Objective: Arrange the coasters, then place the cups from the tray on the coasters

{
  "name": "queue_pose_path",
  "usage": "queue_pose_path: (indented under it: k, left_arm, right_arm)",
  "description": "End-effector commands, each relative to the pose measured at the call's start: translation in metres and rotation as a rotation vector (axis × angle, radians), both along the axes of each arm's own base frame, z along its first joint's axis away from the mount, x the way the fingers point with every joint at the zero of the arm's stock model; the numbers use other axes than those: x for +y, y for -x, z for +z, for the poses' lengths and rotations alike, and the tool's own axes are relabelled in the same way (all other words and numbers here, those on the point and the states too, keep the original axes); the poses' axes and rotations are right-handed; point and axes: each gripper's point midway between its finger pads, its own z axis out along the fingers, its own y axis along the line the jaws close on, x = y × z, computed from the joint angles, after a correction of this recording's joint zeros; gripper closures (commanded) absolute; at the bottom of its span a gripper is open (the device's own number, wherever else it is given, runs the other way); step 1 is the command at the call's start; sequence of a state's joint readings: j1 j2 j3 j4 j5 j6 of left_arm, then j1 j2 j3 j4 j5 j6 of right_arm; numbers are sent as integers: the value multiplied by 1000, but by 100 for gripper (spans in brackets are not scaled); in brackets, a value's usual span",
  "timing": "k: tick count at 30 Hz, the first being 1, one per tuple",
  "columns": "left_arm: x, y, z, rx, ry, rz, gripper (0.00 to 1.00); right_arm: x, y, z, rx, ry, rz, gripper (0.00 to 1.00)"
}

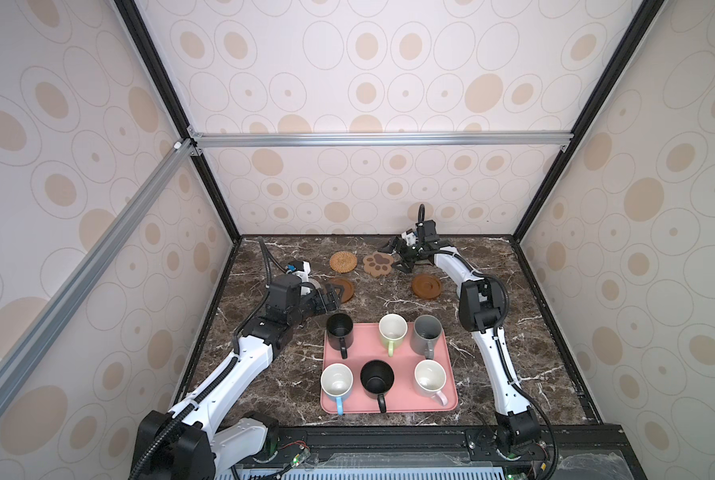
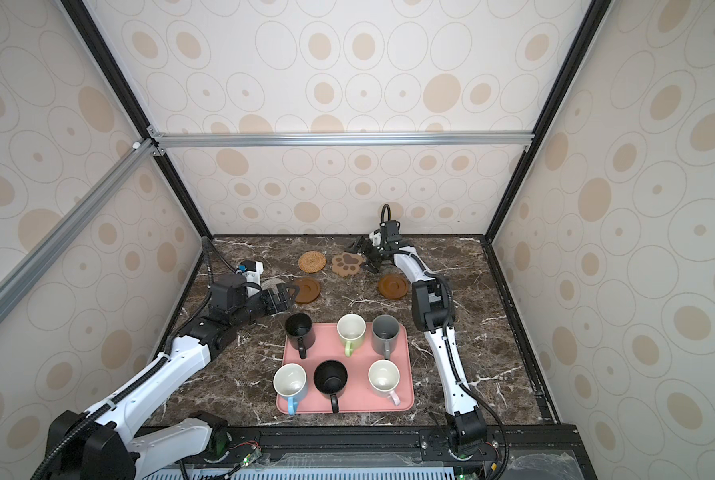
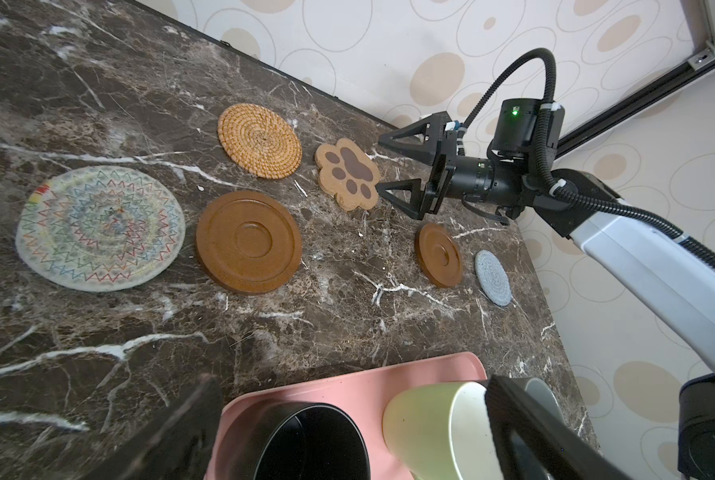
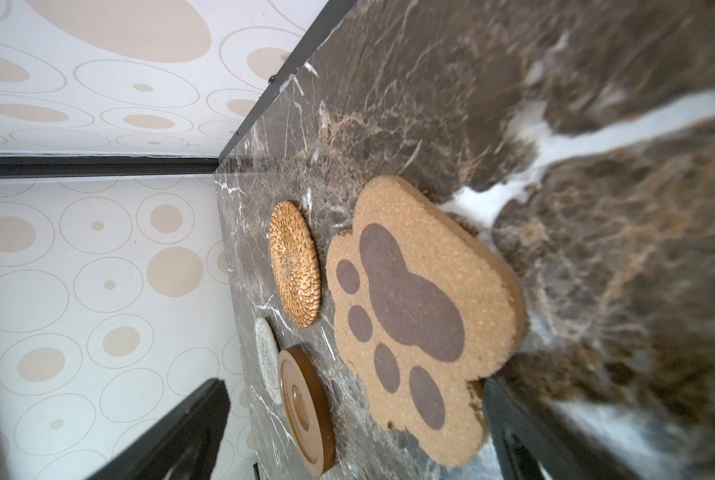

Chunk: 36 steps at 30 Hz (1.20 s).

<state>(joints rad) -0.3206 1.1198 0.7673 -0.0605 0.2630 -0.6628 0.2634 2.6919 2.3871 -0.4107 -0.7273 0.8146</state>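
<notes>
The counter point(image 1: 293, 386) carries the pink tray point(image 1: 405, 361) with six cups point(image 1: 376, 378) near its front edge and the coasters point(image 1: 426, 286) toward its rear edge, where the left hand point(image 1: 335, 300) and right hand point(image 3: 382, 165) stand with jaws apart, holding nothing.

Marble table point(image 1: 289, 386): pink tray point(image 1: 403, 361) in front; behind it, rattan coaster point(image 1: 343, 262), paw coaster point(image 1: 378, 264), wooden coaster point(image 3: 249, 242), second wooden coaster point(image 3: 438, 254), beige woven coaster point(image 3: 100, 227), grey-blue coaster point(image 3: 493, 277).

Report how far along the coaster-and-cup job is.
So far: six coasters lie spread flat on the tabletop, none stacked. In hand: the right gripper sits open at the paw coaster; the left gripper hangs open, empty. Left: all six cups stand on the tray; no coaster bears one.
</notes>
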Motion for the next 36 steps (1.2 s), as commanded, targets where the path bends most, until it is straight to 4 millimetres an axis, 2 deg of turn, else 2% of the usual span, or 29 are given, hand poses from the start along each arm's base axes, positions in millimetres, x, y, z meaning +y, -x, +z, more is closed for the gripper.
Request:
queue_pose_path:
  k: [1,9,16,19,25,30,36]
  left_arm:
    - [3,1,13,-32,13,14,0]
    - [3,1,14,-35,15,16,0]
    - [3,1,15,-36,20,15,0]
    - [3,1,14,-32,21,15,0]
    - [1,1,11,-27,31,11,0]
    - [0,1,9,-21,34,7,0]
    - [-2,0,8,-18,39,2,0]
  right_arm:
    - [-9,2,-1,22,43,-31,0]
    - [-38,3,60,-78,52,-26,0]
    - [-80,34,90,-99,101,-18,0]
    - [-103,56,88,-78,148,-29,0]
    - [-138,100,64,-14,212,-41,0]
    - [-151,122,44,46,195,-67,0]
    - [-147,136,17,117,128,-93,0]
